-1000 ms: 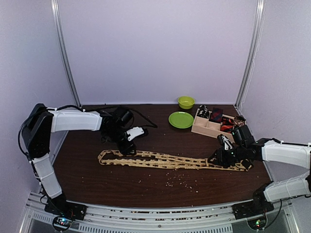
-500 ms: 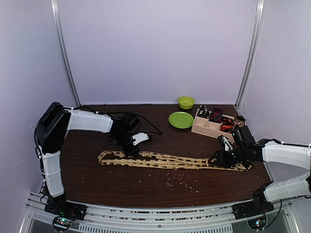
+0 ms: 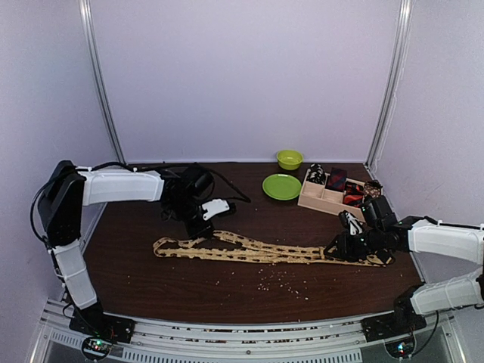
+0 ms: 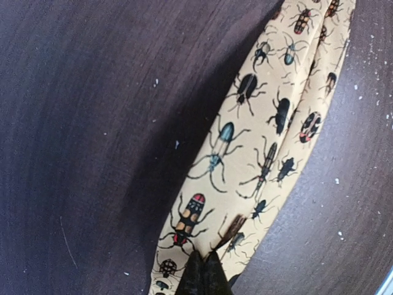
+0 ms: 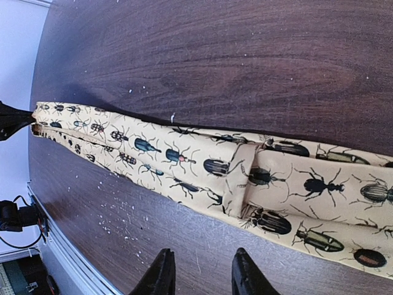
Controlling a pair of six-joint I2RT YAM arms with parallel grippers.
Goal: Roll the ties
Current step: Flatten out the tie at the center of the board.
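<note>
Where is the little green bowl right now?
In the top view, the green bowl sits at the back of the table, right of centre, just behind the green plate and left of the wooden tray.

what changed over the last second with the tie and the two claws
The left claw dipped onto the tan tie, shut on it and came back up, raising that stretch a little. The right claw stayed open by the tie's other end; the tray, plate and bowl did not move.
</note>
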